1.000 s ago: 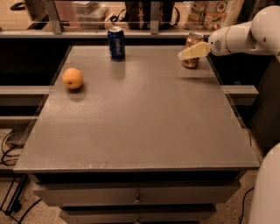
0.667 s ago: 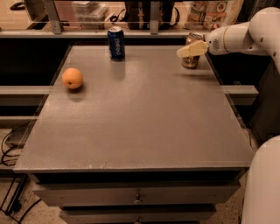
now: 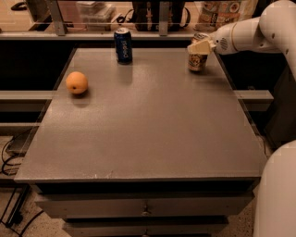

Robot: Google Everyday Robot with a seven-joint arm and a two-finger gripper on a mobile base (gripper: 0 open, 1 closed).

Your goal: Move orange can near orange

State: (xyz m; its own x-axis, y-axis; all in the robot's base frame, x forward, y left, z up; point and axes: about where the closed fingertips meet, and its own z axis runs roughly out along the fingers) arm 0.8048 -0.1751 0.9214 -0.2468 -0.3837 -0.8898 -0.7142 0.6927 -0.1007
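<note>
The orange can [image 3: 197, 62] stands upright at the far right of the grey table [image 3: 152, 129]. My gripper [image 3: 200, 46] reaches in from the right and sits at the can's top, just below its rim. The orange [image 3: 77, 82] lies at the table's left side, far from the can.
A blue Pepsi can [image 3: 123, 45] stands at the back of the table, left of centre. A shelf with bags and boxes [image 3: 222, 11] runs behind the table. The robot's white body [image 3: 277, 194] is at the lower right. Drawers sit under the table's front edge.
The gripper has moved a little up and to the left, so more of the orange can's side shows below it. The can has shifted slightly left; the orange and the Pepsi can stay put.
</note>
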